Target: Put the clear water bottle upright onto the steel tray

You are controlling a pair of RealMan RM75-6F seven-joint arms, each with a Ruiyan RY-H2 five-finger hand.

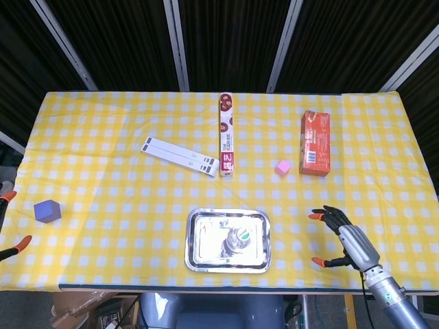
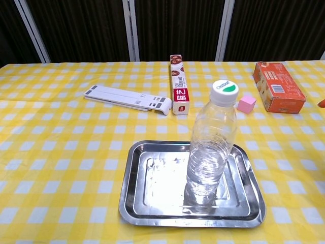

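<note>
The clear water bottle (image 2: 210, 152) with a white and green cap stands upright on the right half of the steel tray (image 2: 133, 203), with nothing touching it. From above, the bottle (image 1: 238, 239) shows inside the tray (image 1: 195, 257) near the table's front edge. My right hand (image 1: 345, 238) hovers to the right of the tray, well apart from it, fingers spread and holding nothing. In the chest view only one orange fingertip (image 2: 321, 103) of it shows at the right edge. My left hand (image 1: 5, 197) shows only orange fingertips at the far left edge, spread apart.
A blue cube (image 1: 47, 211) sits at the left. Behind the tray lie a white flat bar (image 1: 182, 154), a long narrow box (image 1: 227, 133), a pink cube (image 1: 282, 166) and an orange box (image 1: 315, 142).
</note>
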